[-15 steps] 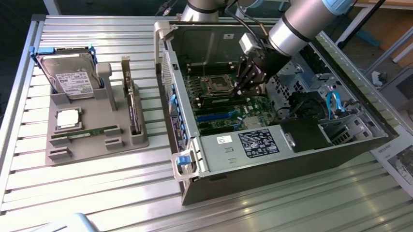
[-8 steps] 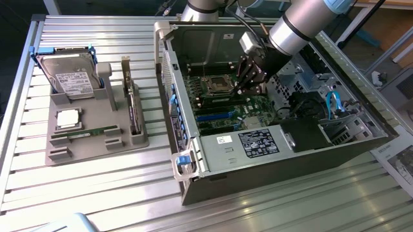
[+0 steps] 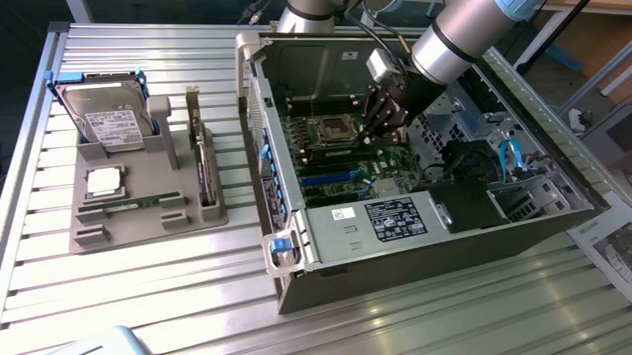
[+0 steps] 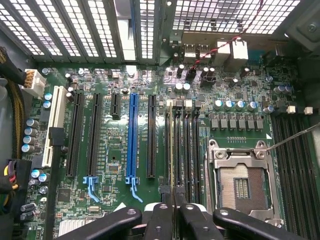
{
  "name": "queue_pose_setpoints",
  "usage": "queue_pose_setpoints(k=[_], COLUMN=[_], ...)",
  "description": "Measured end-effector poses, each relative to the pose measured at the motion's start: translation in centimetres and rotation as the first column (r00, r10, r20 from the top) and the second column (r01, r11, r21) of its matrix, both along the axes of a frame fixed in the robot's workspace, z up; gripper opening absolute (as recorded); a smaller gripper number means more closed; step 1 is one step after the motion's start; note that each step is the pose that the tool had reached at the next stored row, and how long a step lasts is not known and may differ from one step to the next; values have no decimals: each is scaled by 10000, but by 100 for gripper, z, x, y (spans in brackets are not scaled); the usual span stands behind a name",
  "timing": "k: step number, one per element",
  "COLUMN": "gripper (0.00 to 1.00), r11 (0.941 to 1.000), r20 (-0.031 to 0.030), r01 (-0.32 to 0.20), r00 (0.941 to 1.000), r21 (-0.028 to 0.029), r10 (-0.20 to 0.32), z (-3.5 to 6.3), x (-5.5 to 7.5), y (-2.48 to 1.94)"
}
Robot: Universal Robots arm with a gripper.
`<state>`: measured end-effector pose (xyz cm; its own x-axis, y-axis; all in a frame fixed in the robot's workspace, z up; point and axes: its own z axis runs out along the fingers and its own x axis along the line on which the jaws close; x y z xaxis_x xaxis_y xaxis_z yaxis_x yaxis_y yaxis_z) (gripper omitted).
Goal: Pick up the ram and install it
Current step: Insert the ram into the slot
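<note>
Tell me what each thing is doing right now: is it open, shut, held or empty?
gripper: shut on the ram.
ram: held edge-on, lined up with a memory slot.
computer case: side open.
processor socket: empty.
second ram stick: lying in the grey holder.
hard drive: propped in the holder.

The black two-fingered gripper (image 4: 175, 212) gets chopped off by the frame edge in the wrist view, so its body is out of sight. The thin green ram stick (image 4: 173, 160) pinched between its fingers shows edge-on, with its face and chips hidden. In the exterior view the fingertips melt into the dark board inside the open grey computer case (image 3: 259, 111), so I can't tell if the stick sits in a slot. The silver robot arm (image 3: 464, 33) runs off the top edge. Text on the white label (image 3: 395, 218) is too small to read, and the pale thing (image 3: 99, 342) at the bottom edge is cut off, no idea what it is.
</note>
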<state>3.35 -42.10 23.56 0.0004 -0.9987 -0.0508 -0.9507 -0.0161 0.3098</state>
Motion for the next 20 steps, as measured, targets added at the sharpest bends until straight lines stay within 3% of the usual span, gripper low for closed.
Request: queue_pose_setpoints(k=[7, 18, 20], gripper=[12, 12, 12], r11=[10000, 10000, 10000], r20=[104, 107, 70], r01=[0, 0, 0], r00=[9999, 9999, 10000], r21=[0, 2, -1], r10=[0, 0, 0], z=[0, 53, 54], x=[-10, -11, -7], y=[4, 5, 4])
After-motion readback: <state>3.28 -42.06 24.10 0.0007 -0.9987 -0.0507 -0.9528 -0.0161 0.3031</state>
